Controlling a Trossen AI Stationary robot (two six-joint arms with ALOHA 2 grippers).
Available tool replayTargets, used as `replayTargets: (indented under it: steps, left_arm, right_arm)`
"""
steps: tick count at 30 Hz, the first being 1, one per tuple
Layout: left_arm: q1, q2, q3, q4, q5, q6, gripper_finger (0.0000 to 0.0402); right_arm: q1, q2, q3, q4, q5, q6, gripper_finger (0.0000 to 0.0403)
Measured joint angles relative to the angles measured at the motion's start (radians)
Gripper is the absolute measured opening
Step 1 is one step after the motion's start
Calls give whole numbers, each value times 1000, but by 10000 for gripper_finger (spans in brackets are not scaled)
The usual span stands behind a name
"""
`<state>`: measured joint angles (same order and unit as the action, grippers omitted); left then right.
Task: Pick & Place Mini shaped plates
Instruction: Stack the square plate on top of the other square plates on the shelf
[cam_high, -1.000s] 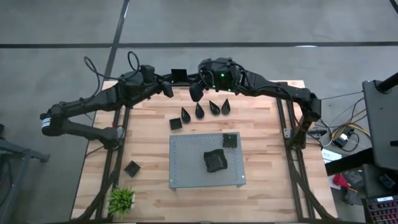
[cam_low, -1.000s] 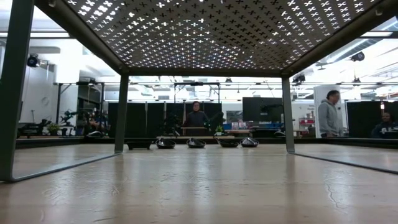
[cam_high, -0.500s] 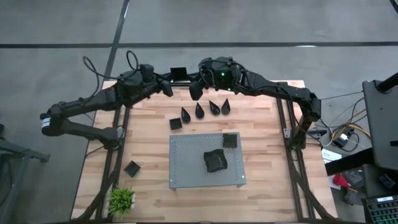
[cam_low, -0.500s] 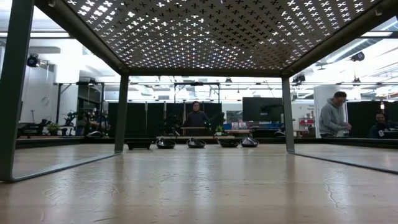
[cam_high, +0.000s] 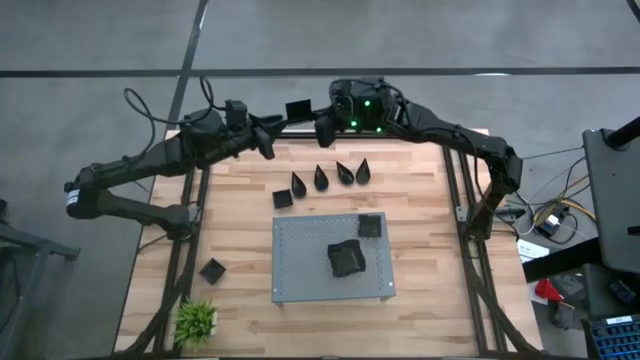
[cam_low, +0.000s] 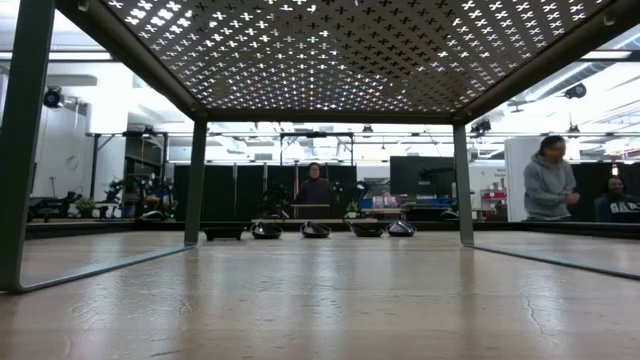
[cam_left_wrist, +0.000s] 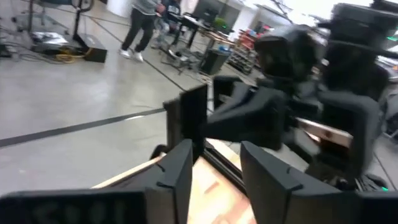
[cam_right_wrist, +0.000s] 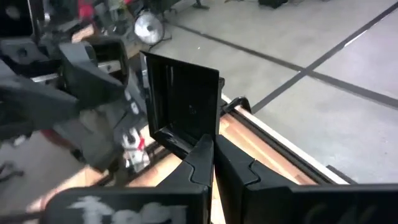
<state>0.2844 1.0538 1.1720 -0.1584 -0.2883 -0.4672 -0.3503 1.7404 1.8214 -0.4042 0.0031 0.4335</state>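
A small square plate (cam_high: 297, 109) stands on edge in the air over the far rim of the table (cam_high: 420, 300), between the two grippers. In the right wrist view the right gripper (cam_right_wrist: 212, 155) has its fingers pinched together on the lower edge of that plate (cam_right_wrist: 181, 102), which stands upright with its hollow face towards that camera. In the left wrist view the same plate (cam_left_wrist: 186, 121) shows edge-on just past the left gripper (cam_left_wrist: 214, 168), whose fingers stand apart, no longer gripping.

The rest of the mini shaped plates lie further in on the wood. Four teardrop plates (cam_high: 321, 178) sit in a curved row with their tips pointing towards the far edge, and a square plate (cam_high: 282, 199) lies just beside the left end of that row. On the grey perforated board (cam_high: 300, 270) one square plate (cam_high: 370, 226) lies near the far right corner and a dark stack of plates (cam_high: 346, 258) sits near the middle. Another square plate (cam_high: 212, 270) lies alone on the wood left of the board, with a small green plant (cam_high: 195, 320) near the front left corner.

Both arms reach in from the sides along the far edge, elbows out, wrists meeting in the middle. Across the room a person (cam_low: 546, 180) stands at the right.
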Motion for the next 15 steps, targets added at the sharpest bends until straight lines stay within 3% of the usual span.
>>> replayTargets:
  steps: [5,15]
  left_arm:
    - [0,-7,0,2,8,0,154]
    - [0,-7,0,1,10,-2,154]
  right_arm:
    - [-69,-38,0,-195,-164,-54,8]
    - [-195,-79,0,-656,-682,-238,8]
